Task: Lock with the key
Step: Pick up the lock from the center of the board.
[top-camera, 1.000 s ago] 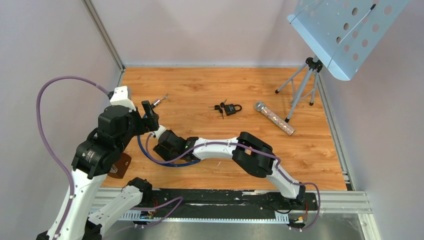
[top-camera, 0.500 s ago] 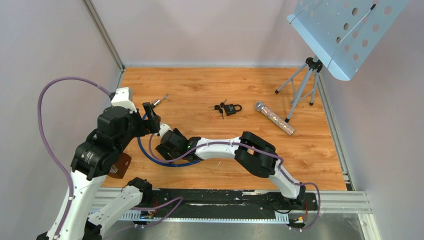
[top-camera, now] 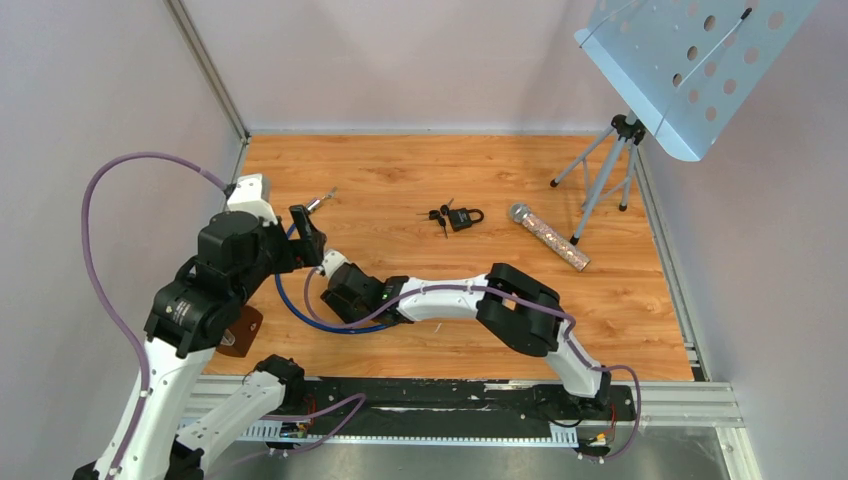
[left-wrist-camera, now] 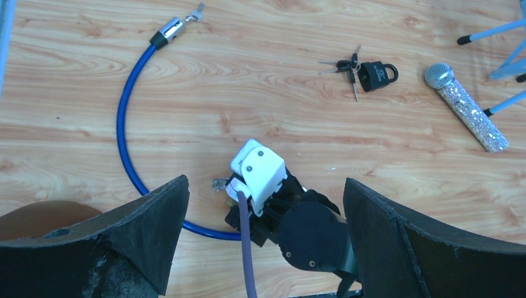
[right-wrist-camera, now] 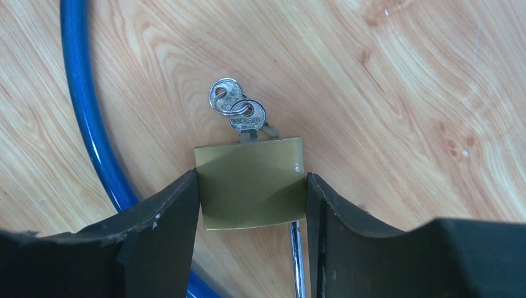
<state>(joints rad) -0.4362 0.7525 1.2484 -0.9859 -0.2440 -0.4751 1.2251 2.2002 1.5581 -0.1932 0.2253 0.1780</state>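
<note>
My right gripper (right-wrist-camera: 251, 181) is shut on a brass padlock (right-wrist-camera: 251, 189), one finger on each side of its body. Two small silver keys (right-wrist-camera: 239, 112) on a ring stick out of its far end, and part of the chrome shackle (right-wrist-camera: 296, 261) shows at its near end. In the top view the right gripper (top-camera: 330, 265) is at the table's left, inside the loop of a blue cable lock (top-camera: 288, 300). My left gripper (left-wrist-camera: 263, 208) is open and empty, above the right gripper. The left gripper (top-camera: 305, 232) also shows in the top view.
A black padlock with keys (top-camera: 463, 217) lies mid-table, with a glittery microphone (top-camera: 548, 235) to its right. A music stand (top-camera: 680, 60) on a tripod stands at the back right. A brown object (top-camera: 240, 332) sits at the near left edge.
My right gripper has shifted slightly right with the brass padlock in it. My left gripper has drifted a little to the right above it.
</note>
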